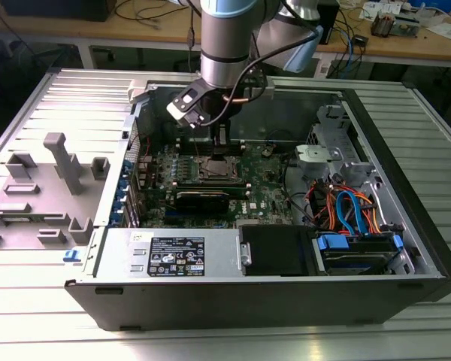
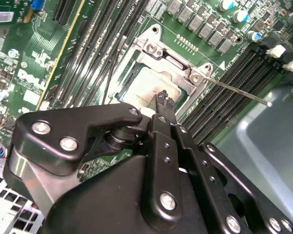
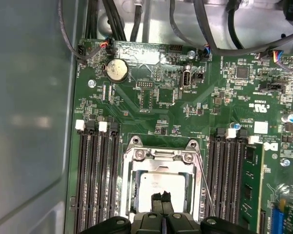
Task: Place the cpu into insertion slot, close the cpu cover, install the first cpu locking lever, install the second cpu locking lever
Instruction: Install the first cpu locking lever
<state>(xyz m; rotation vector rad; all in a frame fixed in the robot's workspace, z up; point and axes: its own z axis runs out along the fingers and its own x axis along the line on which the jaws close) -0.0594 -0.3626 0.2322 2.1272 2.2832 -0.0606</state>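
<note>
- Step in hand (my judgement): the small, flat, square, silvery-grey cpu (image 3: 156, 183) is seated in the square, metal-rimmed insertion slot (image 1: 214, 168), just above the centre of the exterior view; the thin, square, silvery cpu cover (image 3: 162, 157) with its large window lies down around the chip; placement looks done and the cover looks closed or all but closed.
- Claw state: my black two-fingered gripper (image 2: 163, 99) has its tips drawn together with no gap between them and grips nothing; the tips stand inside the cover's window, directly over the chip's top; I cannot tell whether they touch it.
- Lever state: a thin, straight, silvery wire locking lever (image 2: 234, 91) juts free from one corner of the socket, out over the long black memory slots (image 3: 95, 180); I judge it unlatched; I cannot make out the other lever with certainty.
- Requirement for any further move (judgement): the tips must clear the window without dragging the chip; the wire is slender and springy, so contact must be firm and squarely placed, or it may slip off.
- Appearance of the chip: pale, dull metal top; flat and square to the frame; edges tucked under the cover; green circuit board (image 3: 161, 97) all around.
</note>
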